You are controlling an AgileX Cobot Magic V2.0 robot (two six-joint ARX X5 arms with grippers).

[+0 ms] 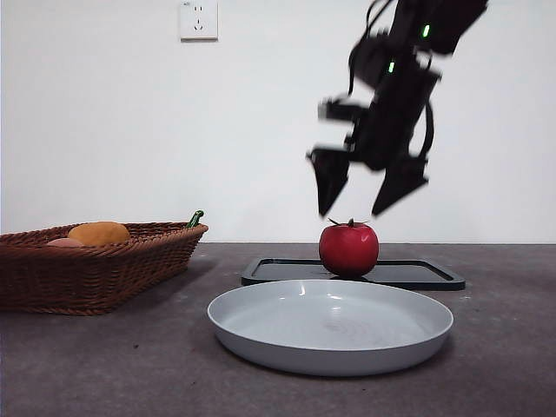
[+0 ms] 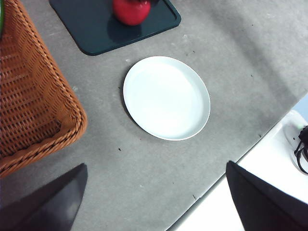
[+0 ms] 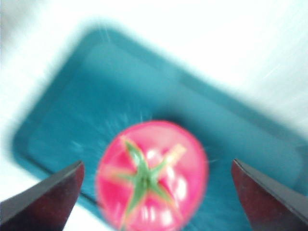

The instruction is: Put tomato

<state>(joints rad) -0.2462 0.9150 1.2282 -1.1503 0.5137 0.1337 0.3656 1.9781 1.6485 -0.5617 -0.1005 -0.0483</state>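
Note:
The glossy red tomato (image 1: 348, 248) with a green calyx stands upright on a dark flat tray (image 1: 434, 274) behind the white plate (image 1: 330, 326). My right gripper (image 1: 358, 208) hangs open just above the tomato, one jaw to each side of it and not touching. In the blurred right wrist view the tomato (image 3: 151, 175) sits on the tray (image 3: 72, 120) between my open jaws. My left gripper (image 2: 154, 211) is open and empty, high over the table's near edge, looking down on the plate (image 2: 166, 97), the tray (image 2: 91, 29) and the tomato (image 2: 130, 10).
A wicker basket (image 1: 95, 269) stands at the left and holds an orange-yellow fruit (image 1: 99, 232) and a green item at its rim. It also shows in the left wrist view (image 2: 33, 96). The table's edge (image 2: 216, 183) runs near the left gripper.

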